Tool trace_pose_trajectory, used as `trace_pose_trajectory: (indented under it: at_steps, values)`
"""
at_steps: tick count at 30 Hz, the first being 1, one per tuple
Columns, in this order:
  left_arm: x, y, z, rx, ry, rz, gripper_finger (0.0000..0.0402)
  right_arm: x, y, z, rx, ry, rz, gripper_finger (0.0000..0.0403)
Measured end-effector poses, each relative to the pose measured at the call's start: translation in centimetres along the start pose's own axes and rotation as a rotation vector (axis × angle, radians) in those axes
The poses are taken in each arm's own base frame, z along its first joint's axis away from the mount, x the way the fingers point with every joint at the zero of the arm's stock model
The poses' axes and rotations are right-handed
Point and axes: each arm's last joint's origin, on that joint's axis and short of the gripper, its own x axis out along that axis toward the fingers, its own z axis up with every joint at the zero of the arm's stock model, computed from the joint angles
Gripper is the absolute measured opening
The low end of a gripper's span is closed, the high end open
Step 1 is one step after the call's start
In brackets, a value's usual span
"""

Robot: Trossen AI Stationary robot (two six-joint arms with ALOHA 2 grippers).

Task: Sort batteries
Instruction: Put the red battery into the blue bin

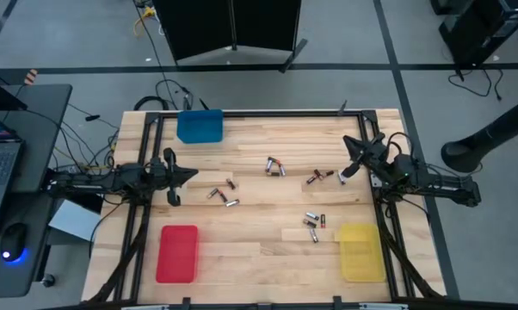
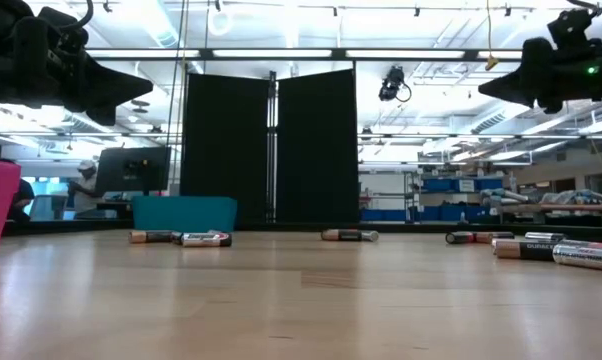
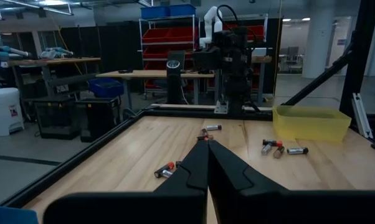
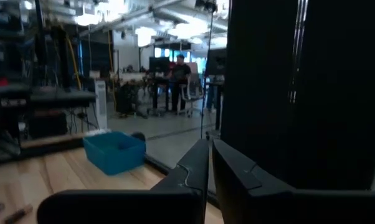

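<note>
From above, the batteries [image 1: 275,166] lie scattered mid-frame between the left gripper [image 1: 188,175] and right gripper [image 1: 348,170]. Only the wrist views show each jaw pair pressed together, empty; the right one also catches the blue tray [image 4: 114,151] at lower left.

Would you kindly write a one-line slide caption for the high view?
Batteries scattered on a wooden table among blue, red and yellow trays, both arms raised at the sides.

Ceiling strip lights [image 2: 281,52] lit the room brightly and evenly. My desk [image 1: 268,207] showed only faint, soft shadows. From desk height the nearest wood blurred, and my right wrist camera's picture was dim, hazy and soft throughout.
</note>
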Motion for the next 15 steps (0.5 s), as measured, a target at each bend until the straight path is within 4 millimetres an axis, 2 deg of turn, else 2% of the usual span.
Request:
trace_pose_trajectory:
  at_steps: [9,15]
  values:
    - [0.0,0.0,0.0,-0.002,-0.001,0.000,0.0012,0.0,0.3,0.7,0.073,-0.074,0.106,0.0028]
    - [0.0,0.0,0.0,-0.001,0.000,0.000,0.0012,0.3,0.9,1.3,0.063,-0.135,0.248,0.0009]
